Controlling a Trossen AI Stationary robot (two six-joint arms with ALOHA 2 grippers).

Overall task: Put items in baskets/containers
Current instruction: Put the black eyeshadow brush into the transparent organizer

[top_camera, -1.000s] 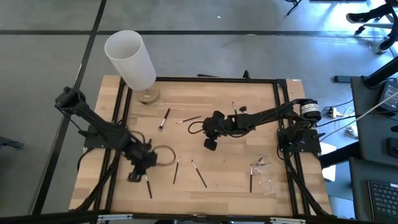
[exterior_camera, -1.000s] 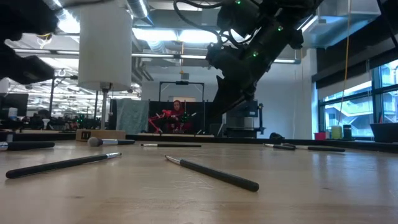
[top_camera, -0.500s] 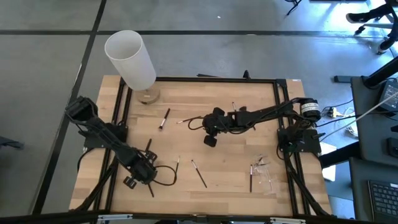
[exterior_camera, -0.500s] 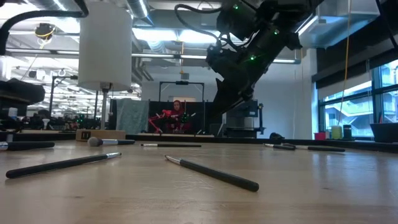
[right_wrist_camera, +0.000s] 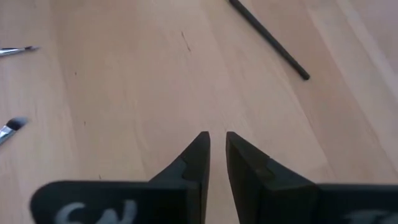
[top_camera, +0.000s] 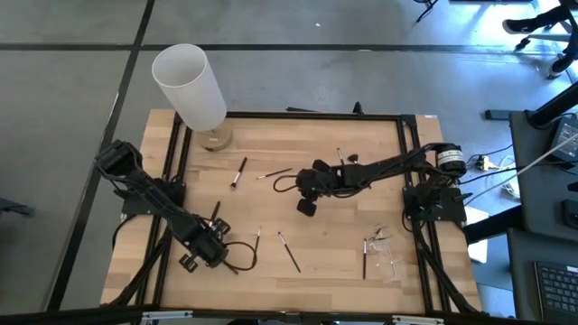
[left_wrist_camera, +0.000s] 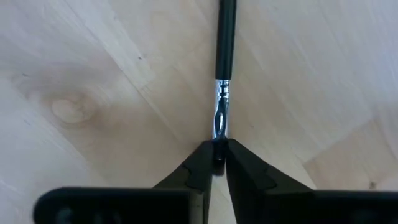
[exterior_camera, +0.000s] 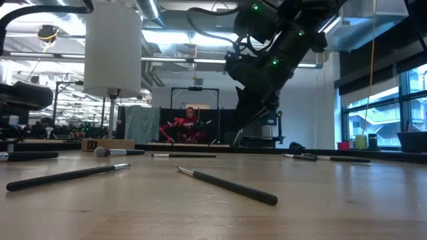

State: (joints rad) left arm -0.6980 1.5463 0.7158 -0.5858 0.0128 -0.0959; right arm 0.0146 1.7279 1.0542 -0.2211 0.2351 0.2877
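A thin, stiff, light brush (left_wrist_camera: 222, 74) is pinched at its tip by the left gripper (left_wrist_camera: 217, 155), apparently near the table's (top_camera: 316, 144) front-left edge; the right gripper's (right_wrist_camera: 216, 144) fingers are nearly closed, empty.

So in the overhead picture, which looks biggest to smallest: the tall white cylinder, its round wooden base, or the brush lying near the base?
1. Tall white cylinder, though it stands nearer the camera, which enlarges it.
2. Round wooden base, partly hidden under the cylinder.
3. Thin dark-handled brush, about as long as the base is wide, but far slimmer.

Brushes (top_camera: 289, 252) lie scattered across the surface (top_camera: 316, 153); a tall cylinder (top_camera: 190, 88) stands at its far left corner. The clear container (top_camera: 386, 256) sits near right; the left pincer (top_camera: 217, 260) is near left.
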